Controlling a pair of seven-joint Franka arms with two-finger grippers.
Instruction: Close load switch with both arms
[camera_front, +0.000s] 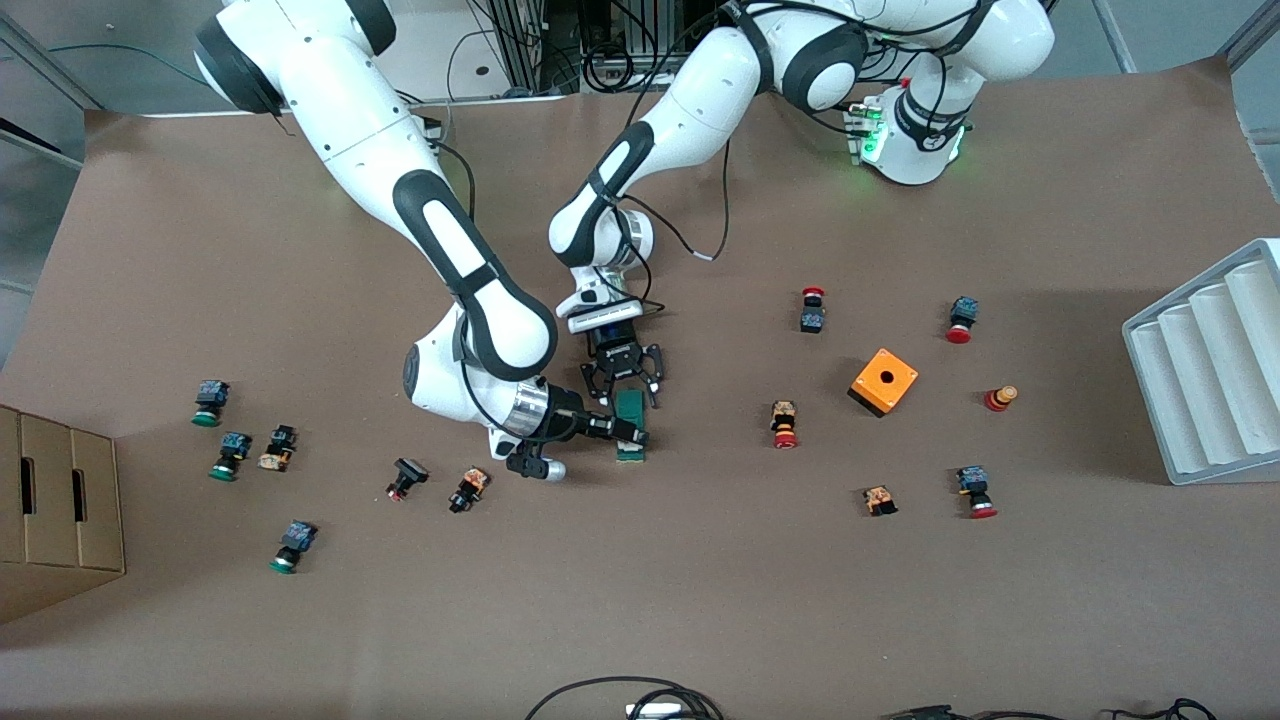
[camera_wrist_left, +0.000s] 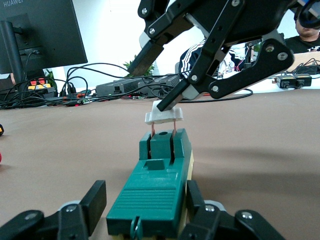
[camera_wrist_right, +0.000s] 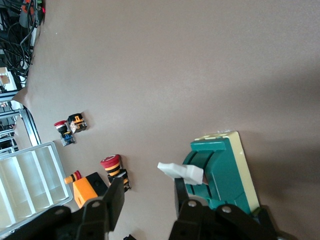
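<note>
The load switch (camera_front: 630, 412), a narrow green block, lies on the brown table under both hands. My left gripper (camera_front: 628, 393) comes down on its end farther from the front camera. In the left wrist view its fingers (camera_wrist_left: 194, 197) are shut on the green body (camera_wrist_left: 156, 187). My right gripper (camera_front: 626, 433) reaches in from the right arm's end of the table to the nearer end. It stands open with nothing between its fingers (camera_wrist_right: 186, 197). One fingertip (camera_wrist_left: 172, 99) rests against the raised white lever (camera_wrist_left: 164, 116), also seen in the right wrist view (camera_wrist_right: 179, 172).
An orange box (camera_front: 884, 381) with a hole and red-capped push buttons (camera_front: 785, 425) lie toward the left arm's end. Beside them stands a white ribbed tray (camera_front: 1210, 370). Green-capped buttons (camera_front: 208, 403) and a cardboard box (camera_front: 55, 510) are toward the right arm's end.
</note>
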